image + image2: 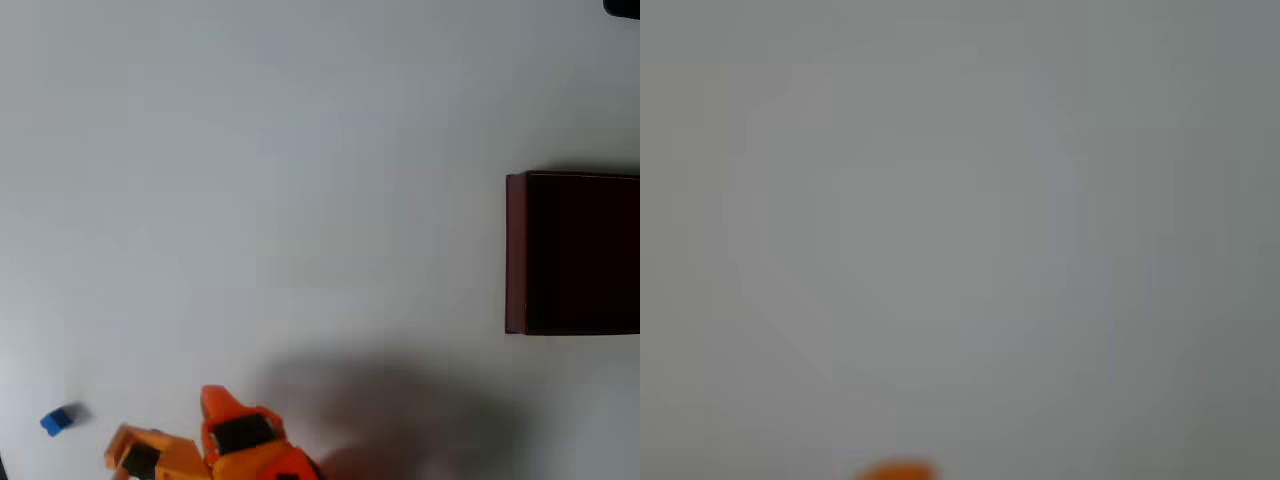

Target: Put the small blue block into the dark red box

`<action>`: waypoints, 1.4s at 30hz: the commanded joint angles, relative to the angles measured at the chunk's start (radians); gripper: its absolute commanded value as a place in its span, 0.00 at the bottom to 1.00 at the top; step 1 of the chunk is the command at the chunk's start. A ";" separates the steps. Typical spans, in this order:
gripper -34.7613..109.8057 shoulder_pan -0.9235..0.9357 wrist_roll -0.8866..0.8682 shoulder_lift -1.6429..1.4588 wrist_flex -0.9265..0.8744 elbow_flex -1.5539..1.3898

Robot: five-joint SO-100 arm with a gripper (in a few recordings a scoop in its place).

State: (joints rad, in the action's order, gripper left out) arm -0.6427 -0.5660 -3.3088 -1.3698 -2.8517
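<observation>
In the overhead view the small blue block [58,420] lies on the white table near the bottom left corner. My orange gripper [165,425] sits at the bottom edge, just right of the block and apart from it. Its two fingers are spread open with nothing between them. The dark red box [515,250] stands at the right edge, far from both; its inside looks nearly black and is cut off by the frame. In the blurred wrist view an orange fingertip [895,470] shows at the bottom edge over bare table.
The arm casts a broad shadow [400,410] on the table right of the gripper. A small dark object [625,6] sits at the top right corner. The white table surface [300,200] stretches between the block and the box.
</observation>
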 commanded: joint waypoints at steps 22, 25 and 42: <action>0.36 -0.413 -1.321 1.035 -0.184 0.818; 0.36 -0.448 -1.351 1.172 -0.183 0.927; 0.38 -0.612 -1.597 1.569 -0.137 1.172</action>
State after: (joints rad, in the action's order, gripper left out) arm -1.2257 -2.1338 -1.7518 -1.5079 -1.7426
